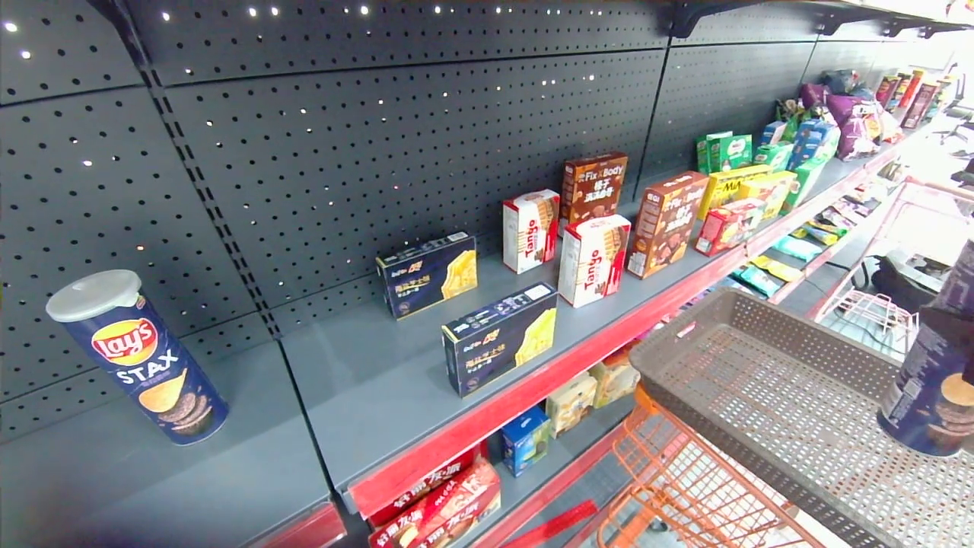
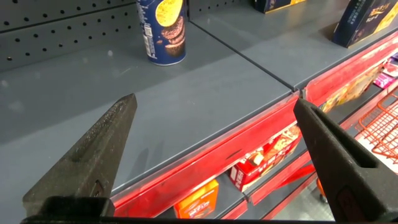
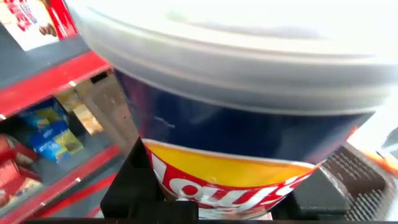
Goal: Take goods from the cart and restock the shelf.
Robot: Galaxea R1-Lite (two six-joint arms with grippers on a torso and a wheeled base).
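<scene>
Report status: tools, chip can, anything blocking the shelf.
Left tool open over shelf. Right tool shut on chip can by cart basket. Second can already standing on shelf, bare shelf beside it.

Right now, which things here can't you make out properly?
- Head view: the held can is cut off by the right edge.
- Right wrist view: the held can sits so close and blurred that it hides nearly everything behind.
- Left wrist view: the shelf can loses its lid to the frame edge.
- Head view: the far goods are too small to identify.
</scene>
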